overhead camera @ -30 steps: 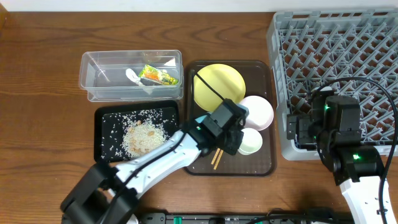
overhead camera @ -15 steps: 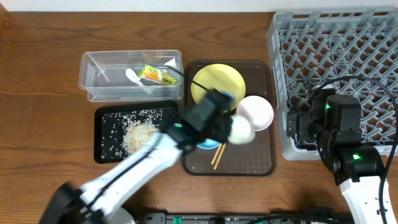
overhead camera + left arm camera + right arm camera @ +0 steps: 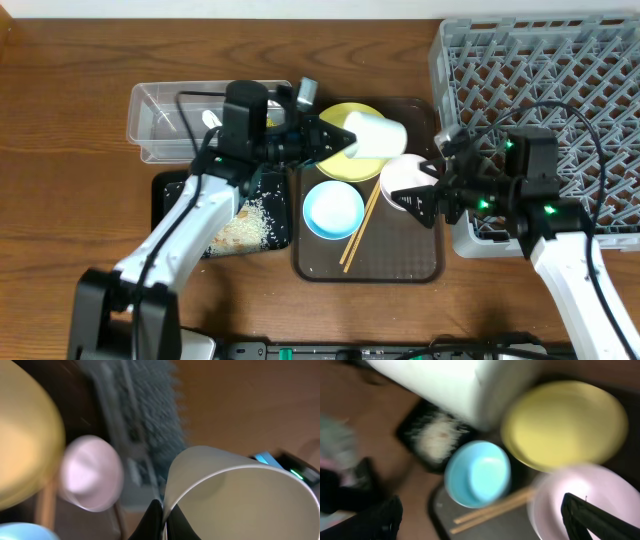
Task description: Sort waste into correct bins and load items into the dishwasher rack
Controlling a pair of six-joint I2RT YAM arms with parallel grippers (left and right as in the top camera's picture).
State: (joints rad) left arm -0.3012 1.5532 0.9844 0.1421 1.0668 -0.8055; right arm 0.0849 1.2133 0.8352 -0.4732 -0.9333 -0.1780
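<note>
My left gripper (image 3: 338, 140) pinches the small white cup (image 3: 377, 135) by its rim, lifted off the dark tray, now over the yellow plate (image 3: 345, 162). My right gripper (image 3: 422, 196) is spread wide, empty, and swung in beside the white bowl (image 3: 400, 175).

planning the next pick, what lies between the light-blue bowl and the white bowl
A pair of wooden chopsticks lies slanted between the round light-blue bowl and the round white bowl; the overhead view shows it.
</note>
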